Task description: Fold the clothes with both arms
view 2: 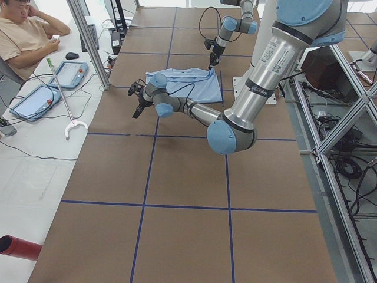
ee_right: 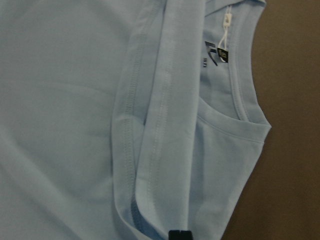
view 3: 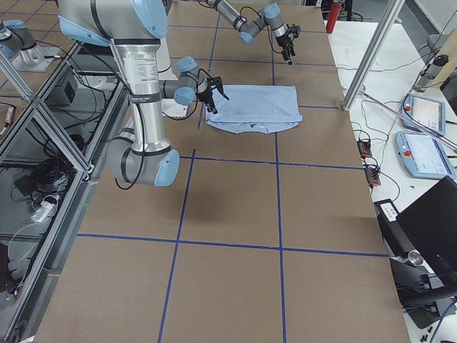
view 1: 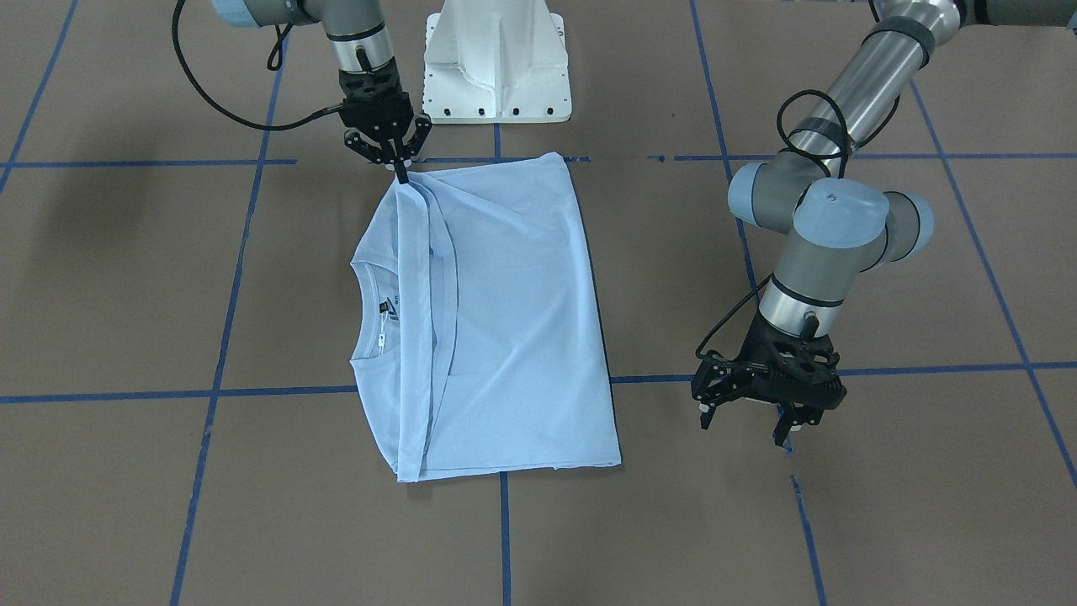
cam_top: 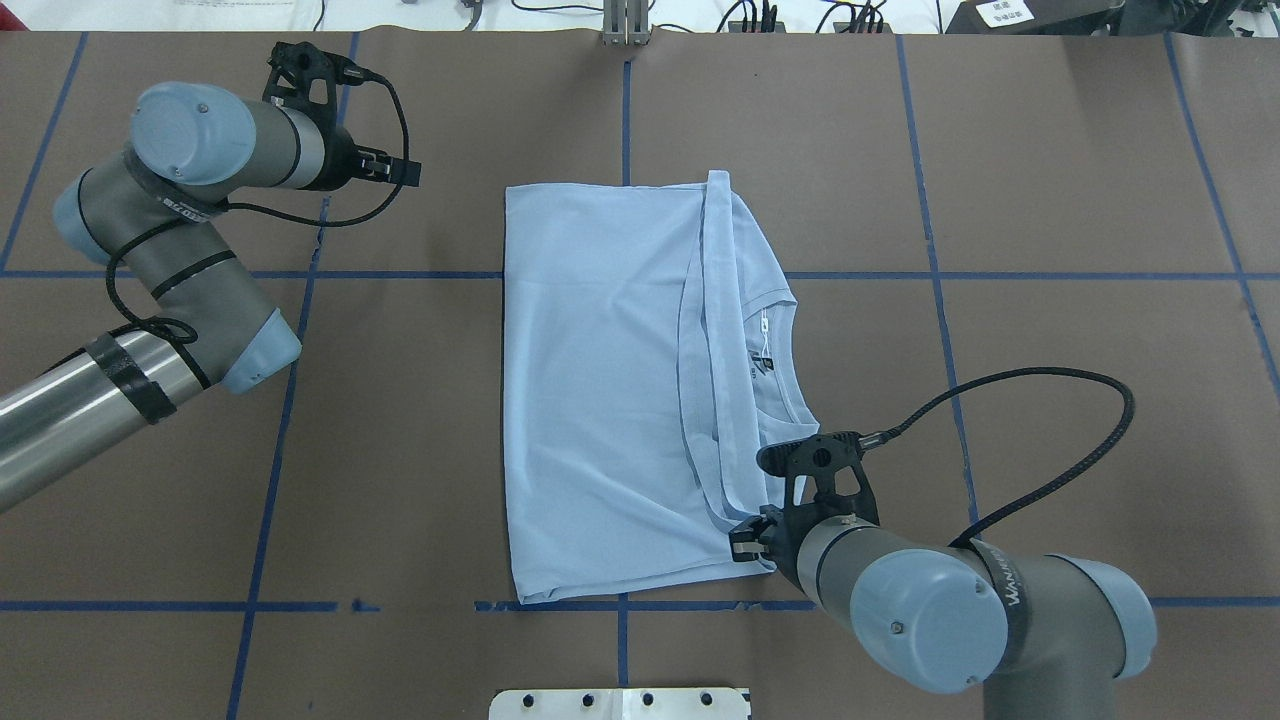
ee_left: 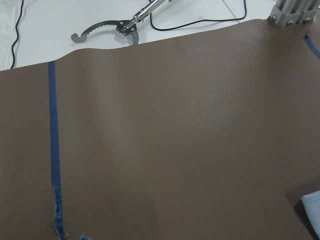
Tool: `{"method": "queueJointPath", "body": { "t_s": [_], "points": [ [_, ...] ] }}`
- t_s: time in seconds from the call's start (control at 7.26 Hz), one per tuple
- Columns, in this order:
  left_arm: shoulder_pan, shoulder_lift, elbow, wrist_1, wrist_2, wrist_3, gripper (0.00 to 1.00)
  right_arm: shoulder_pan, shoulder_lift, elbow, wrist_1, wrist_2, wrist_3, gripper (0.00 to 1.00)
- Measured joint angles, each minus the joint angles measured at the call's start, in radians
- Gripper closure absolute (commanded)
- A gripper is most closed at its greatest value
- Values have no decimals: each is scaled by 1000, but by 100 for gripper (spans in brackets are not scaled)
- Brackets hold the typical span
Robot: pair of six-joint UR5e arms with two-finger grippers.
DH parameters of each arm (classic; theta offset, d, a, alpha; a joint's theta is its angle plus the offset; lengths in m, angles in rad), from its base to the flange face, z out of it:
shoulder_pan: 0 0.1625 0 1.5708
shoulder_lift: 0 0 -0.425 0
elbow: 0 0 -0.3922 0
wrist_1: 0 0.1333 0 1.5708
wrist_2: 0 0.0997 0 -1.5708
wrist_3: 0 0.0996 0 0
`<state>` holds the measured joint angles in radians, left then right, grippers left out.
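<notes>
The clothes are one light blue T-shirt [view 1: 505,320] lying folded on the brown table, its hem brought up beside the ribbed collar and tag [view 1: 383,316]. In the overhead view the T-shirt [cam_top: 600,400] sits mid-table. My right gripper [view 1: 400,172] is shut on the doubled hem edge at the corner nearest the robot; it also shows in the overhead view [cam_top: 745,540]. The right wrist view has the hem and collar [ee_right: 235,100] close below. My left gripper [view 1: 745,425] hangs open over bare table, well clear of the shirt's far side, and holds nothing. A shirt corner [ee_left: 312,205] shows in the left wrist view.
The white pedestal base [view 1: 496,67] stands just behind the shirt. Blue tape lines [view 1: 210,391] grid the brown table cover. A person [view 2: 26,35] sits past the far edge with tablets and a grabber tool [ee_left: 115,27]. Aluminium frame posts [view 3: 364,57] stand at the table's edge.
</notes>
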<state>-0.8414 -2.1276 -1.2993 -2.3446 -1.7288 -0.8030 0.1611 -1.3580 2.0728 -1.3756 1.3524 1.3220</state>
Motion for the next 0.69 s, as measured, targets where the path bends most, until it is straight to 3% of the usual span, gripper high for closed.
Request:
{"method": "queueJointPath", "body": {
  "t_s": [0.28, 0.69],
  "points": [
    [4, 0, 0, 0, 0, -10, 0, -37, -64, 20, 2, -32, 218, 100],
    [8, 0, 0, -1, 0, -16, 0, -184, -85, 23, 2, -192, 456, 100]
  ]
}}
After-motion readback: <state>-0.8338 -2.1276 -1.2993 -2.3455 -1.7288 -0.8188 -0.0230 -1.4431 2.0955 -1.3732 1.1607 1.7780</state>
